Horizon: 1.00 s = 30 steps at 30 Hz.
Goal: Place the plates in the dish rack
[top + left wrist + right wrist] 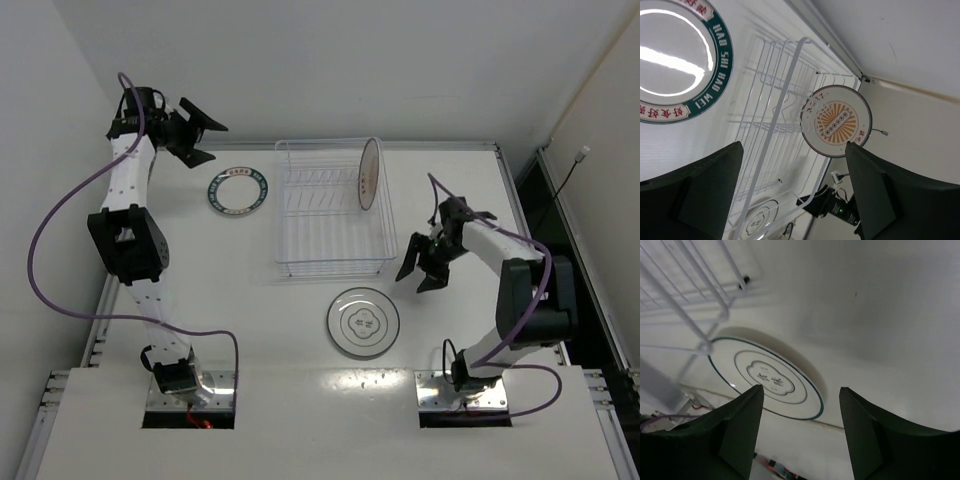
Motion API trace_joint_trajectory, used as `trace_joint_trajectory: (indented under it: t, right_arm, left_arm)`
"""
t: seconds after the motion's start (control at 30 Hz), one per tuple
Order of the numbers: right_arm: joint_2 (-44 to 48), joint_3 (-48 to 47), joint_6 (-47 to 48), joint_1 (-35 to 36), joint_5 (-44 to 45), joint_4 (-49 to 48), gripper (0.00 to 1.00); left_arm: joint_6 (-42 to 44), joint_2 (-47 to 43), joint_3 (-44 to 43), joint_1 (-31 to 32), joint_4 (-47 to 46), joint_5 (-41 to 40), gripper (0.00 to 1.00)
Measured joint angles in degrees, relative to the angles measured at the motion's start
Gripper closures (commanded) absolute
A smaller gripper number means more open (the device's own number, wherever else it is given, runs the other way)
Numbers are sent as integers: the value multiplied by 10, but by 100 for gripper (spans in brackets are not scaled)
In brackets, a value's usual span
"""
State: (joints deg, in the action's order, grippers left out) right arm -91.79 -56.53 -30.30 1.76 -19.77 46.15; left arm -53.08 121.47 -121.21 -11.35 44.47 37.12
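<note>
The clear wire dish rack (330,208) sits mid-table, and a white plate with an orange centre (368,173) stands upright in its far right slot; the left wrist view shows that plate's face (836,121). A teal-rimmed plate (238,191) lies flat left of the rack (775,150), also filling the corner of the left wrist view (675,60). A pale grey plate with a thin dark ring (363,322) lies flat in front of the rack (685,305). My right gripper (425,272) hangs open to that plate's right, nothing between its fingers; the grey plate (765,377) lies below it. My left gripper (200,140) is open and raised at the far left.
A raised lip (510,185) borders the table on the right, with a dark gap and a cable beyond it. White walls close in behind and on the left. My arm bases (190,385) are bolted at the near edge.
</note>
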Motion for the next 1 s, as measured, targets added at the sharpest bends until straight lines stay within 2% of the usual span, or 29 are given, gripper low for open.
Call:
trace_joint_trajectory:
  t: [0.1,0.2,0.3,0.43,0.47,0.6,0.63,0.83,0.97,1.0]
  right_arm:
    - [27,91,-2,10,-35,-48,41]
    - [52,169,-3,11,-50,-80,41]
    - [53,228,-3,15,-61,-122,41]
    - [59,268,-21,39,-131,-162,44]
    - [59,277,-26,49,-141,-172,46]
    - [59,321,-42,88,-172,-233,85]
    - [59,333,-45,92,-174,-246,98]
    - [97,368,-53,96,-187,-275,100]
    - [196,331,-48,106,-118,-189,100]
    - [221,308,-42,108,-97,-164,100]
  left_arm:
    - [9,1,-40,0,12,-23,19]
    - [16,-8,-46,0,21,-42,19]
    - [21,-38,-7,0,26,-55,19]
    - [23,-129,95,0,31,-64,19]
    - [24,-151,116,0,32,-66,19]
    - [29,-280,222,-3,34,-67,19]
    - [30,-307,240,-3,31,-65,19]
    - [47,-421,323,-8,45,-47,19]
    - [75,-432,298,-18,88,-54,19]
    - [83,-432,285,-19,96,-59,16]
